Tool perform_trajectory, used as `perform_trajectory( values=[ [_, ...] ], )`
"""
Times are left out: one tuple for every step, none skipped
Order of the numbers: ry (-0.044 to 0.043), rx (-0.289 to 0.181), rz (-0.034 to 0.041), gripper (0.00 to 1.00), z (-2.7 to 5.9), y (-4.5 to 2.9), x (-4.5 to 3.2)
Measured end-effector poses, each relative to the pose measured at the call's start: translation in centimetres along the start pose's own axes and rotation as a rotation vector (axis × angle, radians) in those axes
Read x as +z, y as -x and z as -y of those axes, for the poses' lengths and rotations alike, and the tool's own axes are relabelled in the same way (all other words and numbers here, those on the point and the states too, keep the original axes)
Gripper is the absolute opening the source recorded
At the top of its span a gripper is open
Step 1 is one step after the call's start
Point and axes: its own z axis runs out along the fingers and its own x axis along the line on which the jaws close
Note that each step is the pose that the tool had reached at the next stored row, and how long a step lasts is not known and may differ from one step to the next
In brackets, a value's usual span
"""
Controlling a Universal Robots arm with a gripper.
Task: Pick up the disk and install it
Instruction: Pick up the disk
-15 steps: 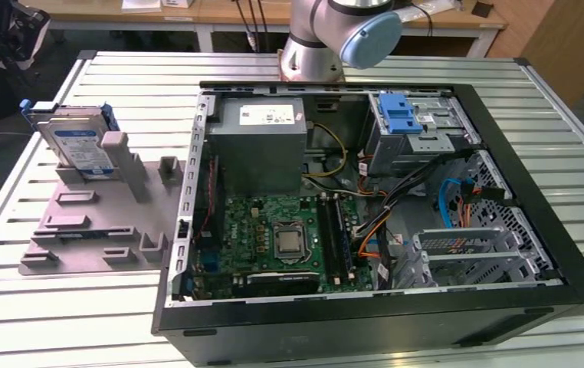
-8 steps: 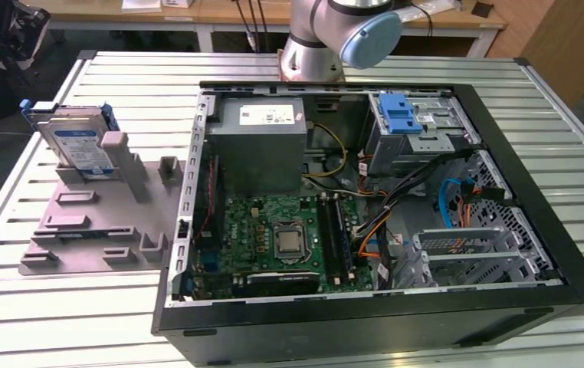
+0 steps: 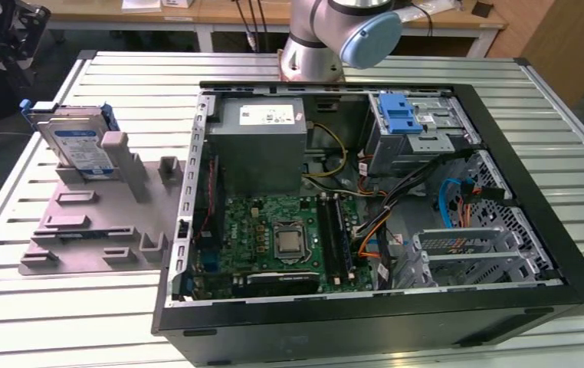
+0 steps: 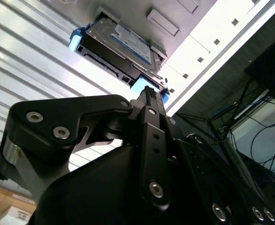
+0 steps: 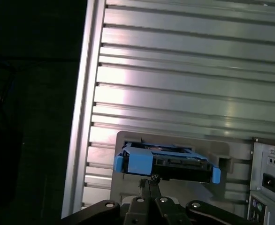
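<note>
So in the exterior view the disk is way over at about 10 o'clock, standing on edge in a slot of the grey fixture, blue rails around it and the label facing the camera. Nothing is touching it. The fixture lies flat on the slatted metal table, just beside the case, at the case's 9 o'clock.

The case lies on its side with the panel off and takes up the middle of the view. Inside it, the grey power supply sits at around 11 o'clock and the green motherboard is below that, at about 7. The drive cage with a blue latch is at 1 o'clock, and there's a silver bracket down at 4, with blue and orange cables between them. The arm is at 12 o'clock, behind the case.

The gripper shows in both wrist views, and its fingertips look pinched right together with nothing between them. In the first wrist view the disk is just past the tips, seen end-on in the fixture, with the case's back panel off to one side. It's the same story in the second wrist view: the gripper points at the disk, and no gap shows between them from this angle.
</note>
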Motion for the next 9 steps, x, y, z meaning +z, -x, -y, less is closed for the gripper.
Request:
perform_trajectory(
  values=[
    [-0.0001, -0.013, -0.0005, 0.11, 0.00, 0.00, 0.00],
    [-0.0003, -0.027, -0.0011, 0.11, 0.00, 0.00, 0.00],
    [-0.0004, -0.040, -0.0016, 0.11, 0.00, 0.00, 0.00],
    [-0.0006, -0.054, -0.0022, 0.11, 0.00, 0.00, 0.00],
    [-0.0008, -0.067, -0.0028, 0.11, 0.00, 0.00, 0.00],
    [-0.0009, -0.081, -0.0034, 0.11, 0.00, 0.00, 0.00],
    [-0.0010, -0.094, -0.0039, 0.11, 0.00, 0.00, 0.00],
    [-0.0012, -0.107, -0.0044, 0.11, 0.00, 0.00, 0.00],
    [-0.0013, -0.120, -0.0049, 0.11, 0.00, 0.00, 0.00]
  ],
)
